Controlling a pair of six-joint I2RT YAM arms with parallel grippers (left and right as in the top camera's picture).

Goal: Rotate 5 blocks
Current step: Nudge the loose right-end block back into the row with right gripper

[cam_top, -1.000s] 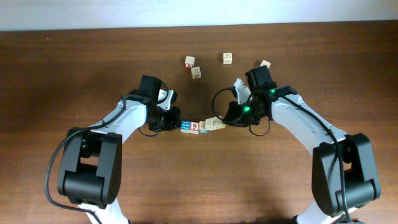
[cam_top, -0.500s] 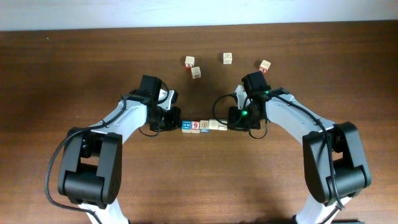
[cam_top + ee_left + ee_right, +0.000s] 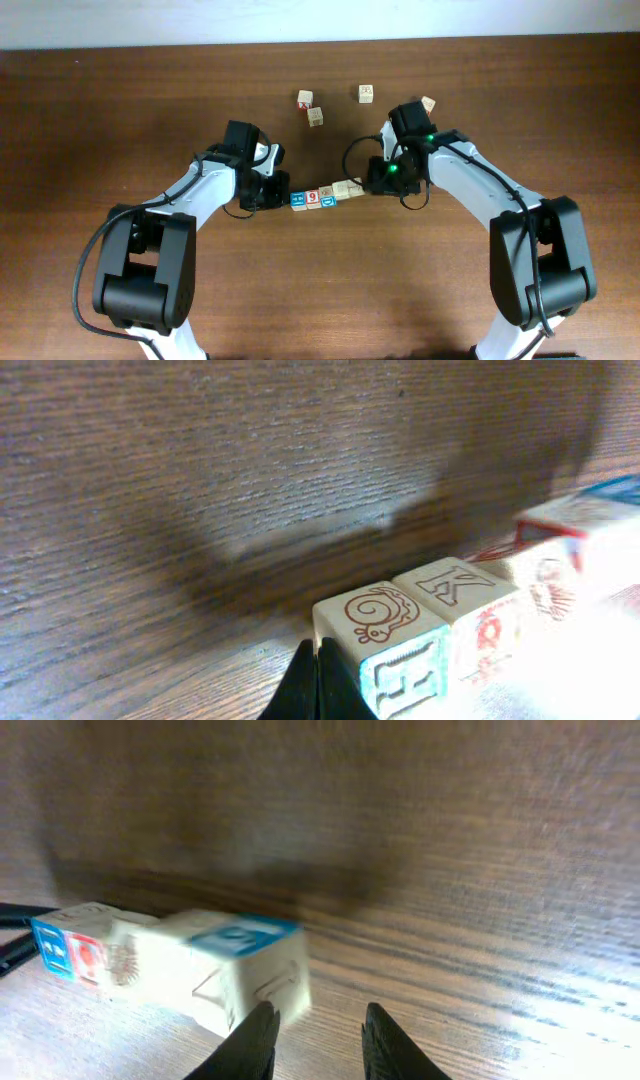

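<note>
The red-faced block (image 3: 313, 199) reads "9". Close up, the snail block (image 3: 385, 622) carries "H", and the neighbouring block (image 3: 455, 588) "K".

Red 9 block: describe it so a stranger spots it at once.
On the table, a row of blocks starts by the left arm. The red 9 block is second in it, after the blue block; it alone there has a red top.
</note>
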